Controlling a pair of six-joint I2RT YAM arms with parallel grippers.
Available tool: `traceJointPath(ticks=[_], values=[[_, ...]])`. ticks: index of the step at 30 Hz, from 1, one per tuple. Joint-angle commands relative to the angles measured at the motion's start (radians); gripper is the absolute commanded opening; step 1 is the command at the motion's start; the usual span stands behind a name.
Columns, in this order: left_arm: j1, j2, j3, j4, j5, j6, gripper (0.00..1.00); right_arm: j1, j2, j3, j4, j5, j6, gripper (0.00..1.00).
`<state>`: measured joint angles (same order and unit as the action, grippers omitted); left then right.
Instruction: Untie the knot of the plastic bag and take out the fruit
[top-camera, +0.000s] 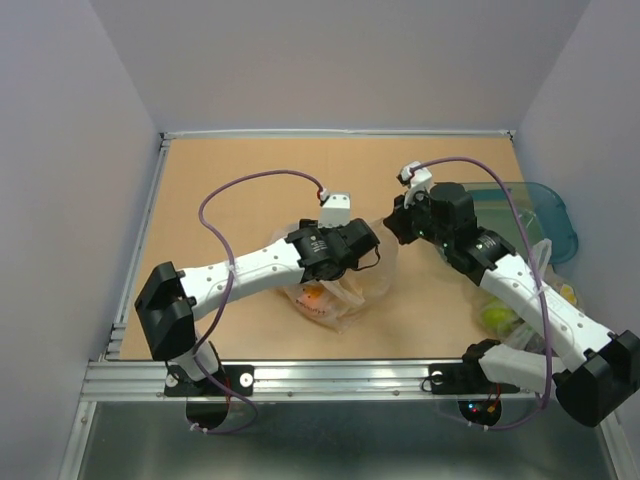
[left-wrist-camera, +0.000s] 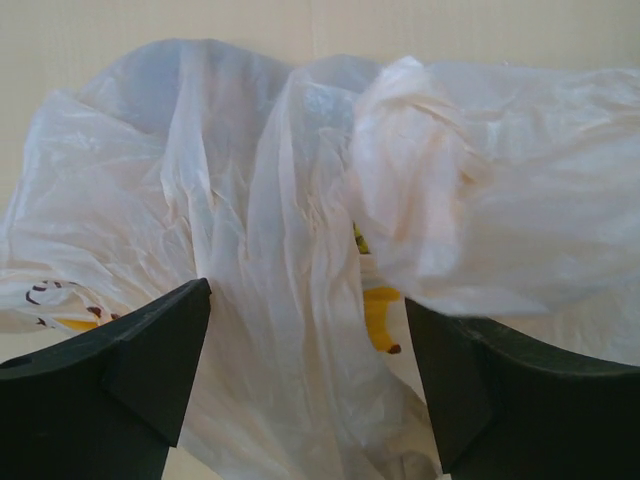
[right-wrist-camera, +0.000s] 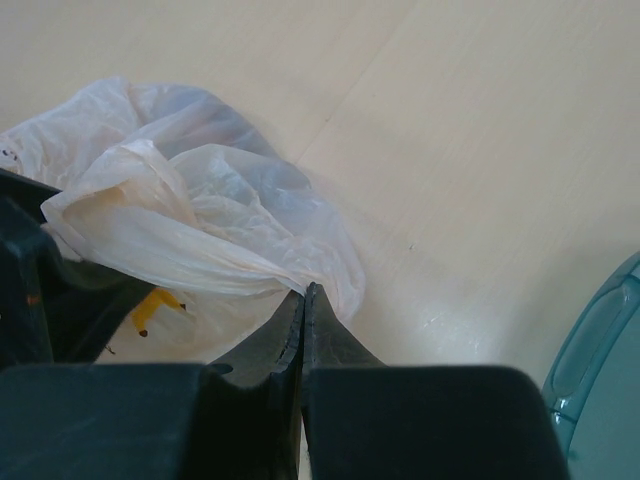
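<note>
Arms: two white-and-black robot arms, the left arm (top-camera: 250, 268) and the right arm (top-camera: 520, 285), reaching toward each other over the middle of the tan wooden desk (top-camera: 250, 150).
Bags: two. One thin translucent whitish-peach plastic bag (top-camera: 335, 298) lies crumpled on the desk under the left wrist; one clearer plastic bag (top-camera: 497, 318) with green and yellow contents lies under the right arm, well apart from the first.
Container: one teal translucent plastic container (top-camera: 545, 210) at the desk's right edge.
Left jaws: spread wide, the two black fingers (left-wrist-camera: 140, 370) on either side of a hanging fold of the peach bag (left-wrist-camera: 250, 200), not closed on it.
Right jaws: pressed together, their tip (right-wrist-camera: 304, 310) at the bag's (right-wrist-camera: 200, 220) near edge; whether any film is caught between them cannot be told.
Fruit seen: one orange patch (top-camera: 313, 295) through the film; one yellow banana shape (left-wrist-camera: 380, 318); green and yellow shapes in the clearer bag.
Top view only: both arms, both bags, the orange patch.
Left wrist only: a bunched lump (left-wrist-camera: 420, 190) of peach-tinted plastic at upper right; whether it is the knot cannot be told.
Right wrist only: the shut fingertips up close, with the teal container's rim (right-wrist-camera: 600, 360) beside them.
</note>
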<state>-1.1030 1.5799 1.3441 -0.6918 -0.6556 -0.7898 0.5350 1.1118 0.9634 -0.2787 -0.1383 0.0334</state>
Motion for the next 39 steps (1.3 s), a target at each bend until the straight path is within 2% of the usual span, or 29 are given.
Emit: traceJointPath(ticks=[1, 3, 4, 5, 8, 9, 11, 14, 16, 19, 21, 24, 25, 26, 27, 29, 30, 34, 37, 38, 39], values=[[0.061, -0.032, -0.019, -0.028, -0.078, 0.023, 0.82, -0.006, -0.040, -0.029, 0.033, 0.048, -0.004, 0.00], [0.101, -0.057, -0.042, -0.028, -0.084, 0.043, 0.76, -0.006, -0.040, -0.032, 0.032, 0.087, -0.001, 0.01], [0.124, -0.069, -0.065, -0.026, -0.087, 0.056, 0.69, -0.004, -0.040, -0.029, 0.032, 0.132, 0.000, 0.00], [0.179, -0.101, -0.085, -0.020, -0.090, 0.087, 0.62, -0.004, -0.038, -0.025, 0.032, 0.187, 0.005, 0.01], [0.299, -0.168, -0.109, 0.017, -0.088, 0.191, 0.52, -0.003, -0.021, -0.006, 0.032, 0.255, 0.005, 0.01], [0.325, -0.182, -0.115, 0.020, -0.087, 0.213, 0.45, -0.004, -0.015, 0.003, 0.032, 0.275, 0.005, 0.00], [0.405, -0.215, -0.128, 0.043, -0.093, 0.288, 0.36, -0.006, 0.009, 0.040, 0.033, 0.319, 0.005, 0.01], [0.524, -0.251, -0.140, 0.061, -0.087, 0.374, 0.28, -0.007, 0.057, 0.104, 0.035, 0.396, 0.005, 0.01], [0.575, -0.274, -0.135, 0.072, -0.081, 0.420, 0.27, -0.016, 0.089, 0.147, 0.035, 0.416, 0.000, 0.01], [0.673, -0.334, -0.105, 0.104, -0.026, 0.506, 0.14, -0.049, 0.166, 0.247, 0.036, 0.416, -0.012, 0.01], [0.692, -0.366, -0.086, 0.115, 0.025, 0.541, 0.00, -0.061, 0.224, 0.329, 0.036, 0.411, -0.023, 0.01], [0.695, -0.402, -0.053, 0.117, 0.134, 0.563, 0.00, -0.064, 0.273, 0.405, 0.036, 0.359, -0.068, 0.01], [0.695, -0.412, -0.051, 0.118, 0.230, 0.555, 0.00, -0.061, 0.289, 0.444, 0.032, 0.270, -0.081, 0.02], [0.695, -0.431, -0.056, 0.120, 0.276, 0.526, 0.00, -0.063, 0.298, 0.458, 0.026, 0.222, -0.089, 0.09], [0.695, -0.440, -0.060, 0.120, 0.345, 0.503, 0.00, -0.063, 0.298, 0.466, 0.016, 0.182, -0.073, 0.24], [0.695, -0.474, -0.092, 0.124, 0.410, 0.439, 0.00, -0.053, 0.274, 0.474, 0.007, 0.103, -0.044, 0.41], [0.693, -0.486, -0.105, 0.124, 0.454, 0.413, 0.00, -0.046, 0.263, 0.468, -0.002, 0.098, -0.035, 0.58], [0.693, -0.547, -0.199, 0.158, 0.543, 0.311, 0.00, 0.020, 0.178, 0.417, -0.014, 0.123, 0.051, 0.81], [0.693, -0.581, -0.247, 0.186, 0.576, 0.259, 0.00, 0.089, 0.129, 0.379, -0.016, 0.128, 0.129, 0.89], [0.693, -0.595, -0.281, 0.195, 0.579, 0.251, 0.00, 0.145, 0.125, 0.373, -0.016, 0.132, 0.146, 0.92], [0.692, -0.604, -0.295, 0.198, 0.583, 0.244, 0.00, 0.176, 0.125, 0.373, -0.017, 0.175, 0.173, 0.96]])
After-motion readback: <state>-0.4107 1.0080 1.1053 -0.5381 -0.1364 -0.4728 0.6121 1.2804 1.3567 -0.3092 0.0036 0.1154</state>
